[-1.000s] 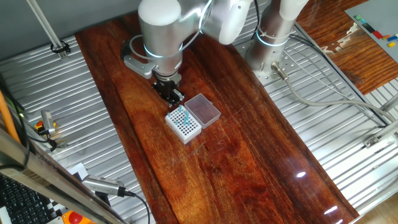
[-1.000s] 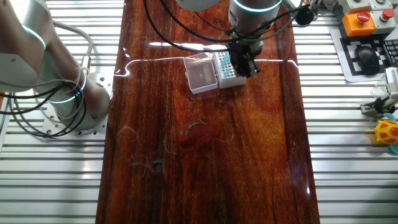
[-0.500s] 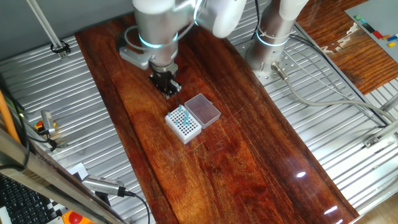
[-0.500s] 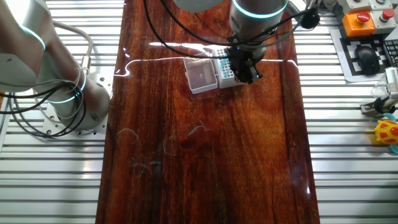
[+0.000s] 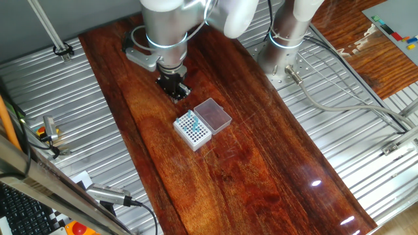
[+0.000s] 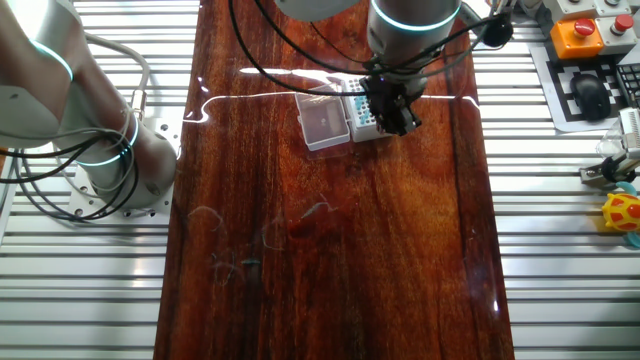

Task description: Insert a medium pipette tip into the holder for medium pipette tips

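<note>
- The holder for medium pipette tips sits on the wooden tabletop, its pinkish lid open beside it.
- A teal-looking medium pipette tip stands in the holder's grid.
- One fixed view shows the tool clear of the holder, beyond it.
- The other fixed view has the tool overlapping the holder.
- Whether the tool is clenched or released, I cannot tell.
</note>
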